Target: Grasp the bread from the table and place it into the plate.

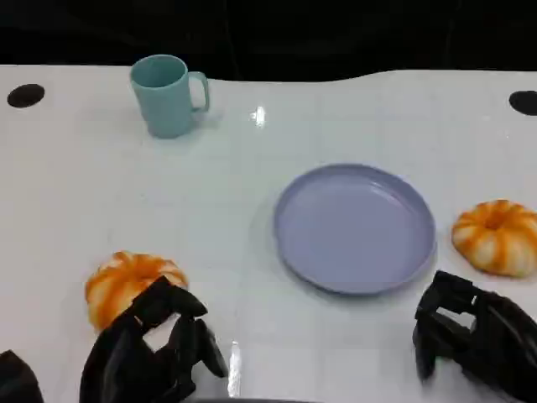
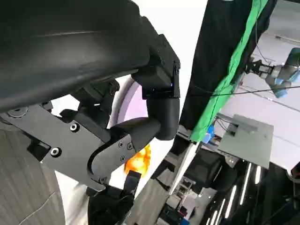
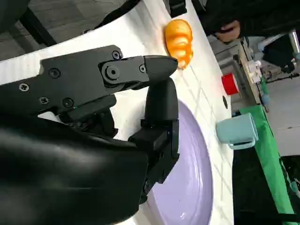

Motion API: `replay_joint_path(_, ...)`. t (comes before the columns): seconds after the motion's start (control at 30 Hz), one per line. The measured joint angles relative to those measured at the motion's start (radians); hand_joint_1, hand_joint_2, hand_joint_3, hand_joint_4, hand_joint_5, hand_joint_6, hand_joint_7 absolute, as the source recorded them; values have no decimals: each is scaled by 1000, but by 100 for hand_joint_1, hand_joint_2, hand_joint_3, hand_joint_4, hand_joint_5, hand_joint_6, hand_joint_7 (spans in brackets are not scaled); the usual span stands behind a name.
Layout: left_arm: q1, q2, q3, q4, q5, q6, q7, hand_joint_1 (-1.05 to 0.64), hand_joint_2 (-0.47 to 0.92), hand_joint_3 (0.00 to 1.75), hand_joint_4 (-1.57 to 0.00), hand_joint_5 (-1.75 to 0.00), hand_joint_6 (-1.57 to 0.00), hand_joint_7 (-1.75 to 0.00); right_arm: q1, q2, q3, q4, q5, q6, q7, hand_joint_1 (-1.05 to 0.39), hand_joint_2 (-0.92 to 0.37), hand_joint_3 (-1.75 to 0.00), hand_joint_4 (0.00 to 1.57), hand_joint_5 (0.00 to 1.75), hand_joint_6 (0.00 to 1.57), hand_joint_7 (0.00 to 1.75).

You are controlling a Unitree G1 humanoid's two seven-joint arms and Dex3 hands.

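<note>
Two round orange-and-white breads lie on the white table. One bread (image 1: 126, 281) is at the near left, and my left hand (image 1: 151, 348) hovers just in front of it, fingers nearly closed, holding nothing. The other bread (image 1: 497, 237) lies right of the lavender plate (image 1: 354, 228); my right hand (image 1: 470, 332) sits in front of it, apart from it and holding nothing. The plate holds nothing. The left wrist view shows my left hand (image 2: 108, 126), the plate (image 2: 135, 101) and the right bread (image 2: 139, 160). The right wrist view shows my right hand (image 3: 122, 89), the plate (image 3: 190, 187) and the left bread (image 3: 179, 40).
A teal mug (image 1: 166, 94) stands at the far left of the table, also the mug (image 3: 236, 131) in the right wrist view. Beyond the table edge are a red object (image 3: 229, 84) and a person's hand (image 3: 229, 30). Green cloth (image 2: 229, 79) hangs beside the table.
</note>
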Motion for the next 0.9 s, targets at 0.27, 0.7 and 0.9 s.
replay_joint_path(0.27,0,1,1,0,-1,4,0,-36,64,96,-80,-172,-69,-157,0,0,0,0,0,5,-2,-59,-92,-18,72,175,66,151)
replay_joint_path(0.7,0,0,10,0,0,5,0,-39,68,89,-79,-172,-70,-158,0,1,1,-1,0,11,-9,-59,-92,-20,72,175,64,154)
replay_joint_path(0.9,-1,1,16,-1,-6,5,-8,-39,69,83,-76,-165,-65,-154,0,2,2,-1,-2,7,-11,-58,-92,-19,72,175,64,154)
